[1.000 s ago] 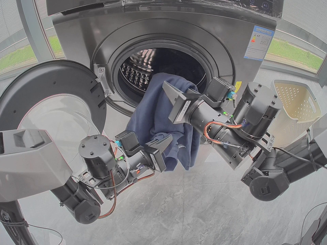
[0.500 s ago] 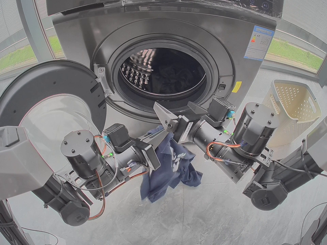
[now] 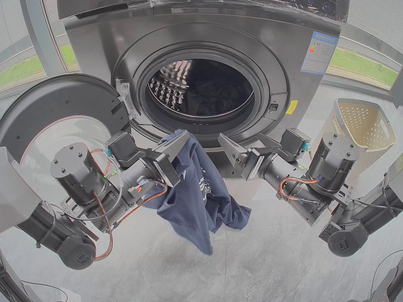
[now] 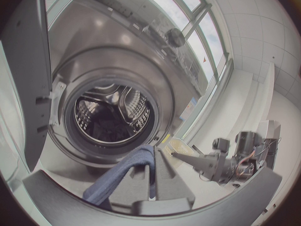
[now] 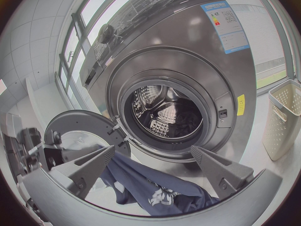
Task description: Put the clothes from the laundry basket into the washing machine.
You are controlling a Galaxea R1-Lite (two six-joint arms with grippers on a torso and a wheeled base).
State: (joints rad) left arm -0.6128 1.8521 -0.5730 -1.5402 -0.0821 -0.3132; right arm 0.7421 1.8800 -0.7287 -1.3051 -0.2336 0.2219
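shirt (image 3: 201, 198) hangs clamped in left gripper (image 3: 180, 136) before washing machine (image 3: 105, 42); right gripper (image 3: 238, 136) gapes wide.

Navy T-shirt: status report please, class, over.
Left end effector shut on navy T-shirt, hanging below the drum opening. Right end effector open, holding nothing. Washer door wide open.

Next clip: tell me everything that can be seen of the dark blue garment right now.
The navy T-shirt is soft, crumpled knit fabric with white print on one face. It hangs in loose folds from the left end effector, which is shut on an upper fold. It is in front of the washing machine, just below the drum opening. Whether its lowest corner meets the floor is unclear.
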